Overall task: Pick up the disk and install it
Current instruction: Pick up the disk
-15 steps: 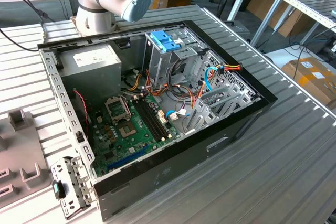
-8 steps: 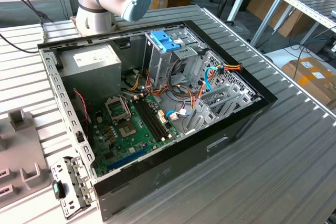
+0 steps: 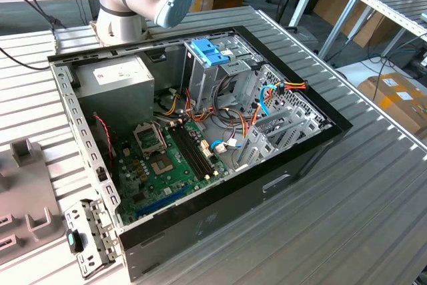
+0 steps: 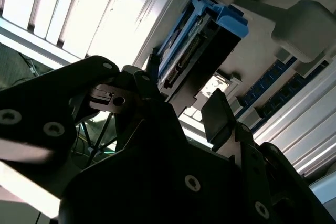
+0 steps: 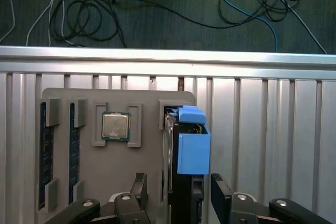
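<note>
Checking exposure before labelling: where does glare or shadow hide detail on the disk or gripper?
Second wrist view: the gripper is a backlit dark silhouette, the table slats behind blow out white, and the disk is partly shadowed. First wrist view: even light, disk and its blue rail read clearly. Exterior view: evenly lit, slight shade inside the computer case.

No legible text or labels

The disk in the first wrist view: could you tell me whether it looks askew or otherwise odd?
Nothing stands out. The disk stands on edge, square in its slot of the grey holder, with the open gripper astride it.
</note>
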